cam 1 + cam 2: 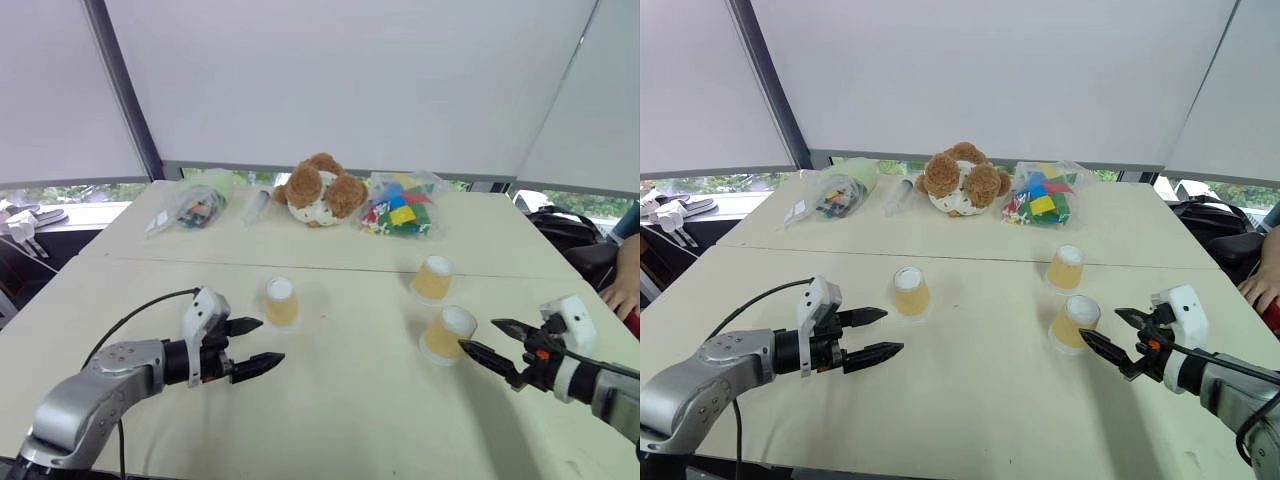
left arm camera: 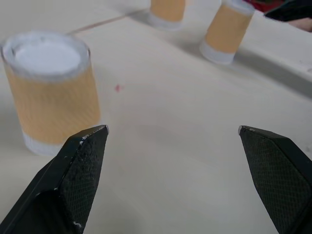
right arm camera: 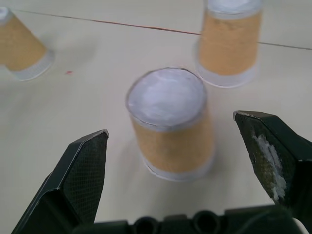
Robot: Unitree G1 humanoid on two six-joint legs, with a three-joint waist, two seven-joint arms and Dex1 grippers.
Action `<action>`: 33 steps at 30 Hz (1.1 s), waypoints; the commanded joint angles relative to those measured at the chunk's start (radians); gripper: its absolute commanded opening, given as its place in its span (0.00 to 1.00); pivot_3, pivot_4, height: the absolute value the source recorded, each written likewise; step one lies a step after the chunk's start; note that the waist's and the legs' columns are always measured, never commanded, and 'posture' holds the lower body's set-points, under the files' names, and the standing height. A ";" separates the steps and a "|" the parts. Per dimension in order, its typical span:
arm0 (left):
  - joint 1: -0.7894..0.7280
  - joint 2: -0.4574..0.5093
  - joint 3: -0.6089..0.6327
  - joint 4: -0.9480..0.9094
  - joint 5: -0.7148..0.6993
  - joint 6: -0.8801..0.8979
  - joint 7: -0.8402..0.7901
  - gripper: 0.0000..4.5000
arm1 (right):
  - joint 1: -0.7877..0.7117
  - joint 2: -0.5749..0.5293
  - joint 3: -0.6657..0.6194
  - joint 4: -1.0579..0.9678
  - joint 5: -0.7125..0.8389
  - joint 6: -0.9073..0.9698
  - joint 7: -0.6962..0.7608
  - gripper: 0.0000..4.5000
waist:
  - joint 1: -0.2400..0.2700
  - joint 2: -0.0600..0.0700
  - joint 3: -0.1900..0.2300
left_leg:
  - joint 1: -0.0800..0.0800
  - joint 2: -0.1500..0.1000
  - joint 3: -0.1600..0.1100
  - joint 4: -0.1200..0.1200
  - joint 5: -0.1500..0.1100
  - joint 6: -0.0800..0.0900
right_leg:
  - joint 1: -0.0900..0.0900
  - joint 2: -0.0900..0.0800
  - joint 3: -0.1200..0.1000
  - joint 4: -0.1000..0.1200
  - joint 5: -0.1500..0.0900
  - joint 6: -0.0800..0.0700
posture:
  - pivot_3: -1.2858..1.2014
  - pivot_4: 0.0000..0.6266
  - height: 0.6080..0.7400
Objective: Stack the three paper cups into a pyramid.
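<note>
In the left eye view, three paper cups stand upside down and apart on the cream counter. The left cup sits just beyond the left gripper, whose jaws are spread wide and hold nothing. The near right cup stands right in front of the right gripper, its jaws likewise wide apart and empty. The far right cup stands behind it, near the counter's seam. Along the back edge lie a clear bag of small items, a teddy bear and a clear bag of coloured blocks.

In the left wrist view, the left cup stands beyond one finger, outside the gap between the jaws; the other two cups stand well off.

In the right wrist view, the near right cup stands centred ahead of the spread jaws, untouched, with the far right cup behind it.
</note>
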 commanded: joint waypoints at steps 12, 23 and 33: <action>0.009 0.020 0.007 -0.100 -0.041 0.046 0.012 0.98 | -0.160 0.069 0.122 0.237 -0.072 -0.150 0.011 1.00 | 0.000 0.000 0.000 | 0.000 0.000 0.000 0.000 0.000 0.000 | 0.000 0.001 0.000 0.000 0.000 0.000 | 0.52 0.24 1.00; 0.054 0.038 0.018 -0.105 -0.035 0.046 0.013 1.00 | -0.201 0.078 0.150 0.250 -0.066 -0.179 0.032 0.55 | 0.000 0.000 0.000 | 0.000 0.000 0.000 0.000 0.000 0.000 | 0.000 0.001 0.000 0.001 0.001 0.002 | 0.52 0.24 1.00; 0.078 0.083 0.051 -0.098 -0.032 0.038 -0.003 1.00 | -0.401 0.081 0.371 0.127 -0.024 -0.039 0.112 0.55 | 0.001 0.001 0.001 | 0.000 0.001 -0.001 -0.001 0.000 0.000 | -0.002 0.002 -0.001 0.002 0.001 0.002 | 0.52 0.24 1.00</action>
